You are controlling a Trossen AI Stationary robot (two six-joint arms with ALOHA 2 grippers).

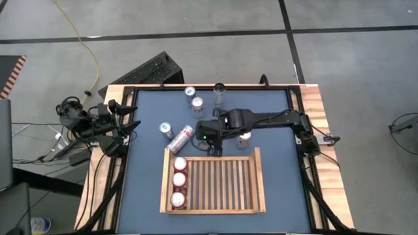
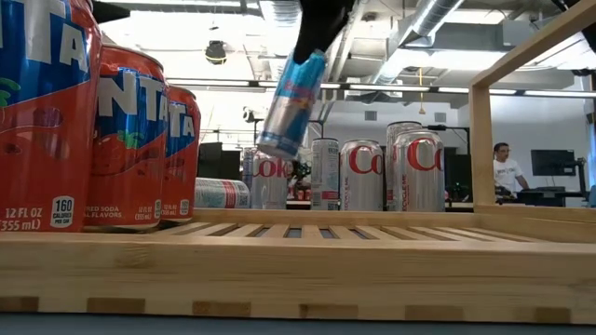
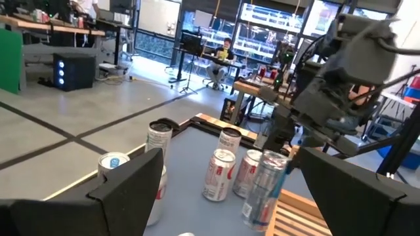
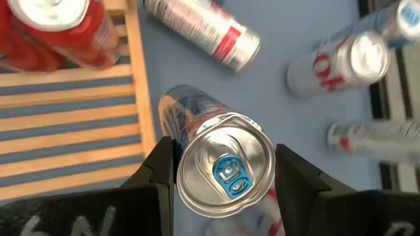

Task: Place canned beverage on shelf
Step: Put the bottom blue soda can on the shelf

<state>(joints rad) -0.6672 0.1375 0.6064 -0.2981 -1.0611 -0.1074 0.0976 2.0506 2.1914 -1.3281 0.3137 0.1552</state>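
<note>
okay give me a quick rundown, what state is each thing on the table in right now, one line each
Blue slim can: held in the air, tilted, just outside the shelf rim.
Right gripper: shut on the blue slim can.
Left gripper: open, waiting at the table's left edge.
Shelf: holds three cans.
Three orange soda cans: upright in a row.
Silver-red can: lying on its side.

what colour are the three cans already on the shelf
Orange-red with blue labels, on the shelf; clearest in the low view.
</note>
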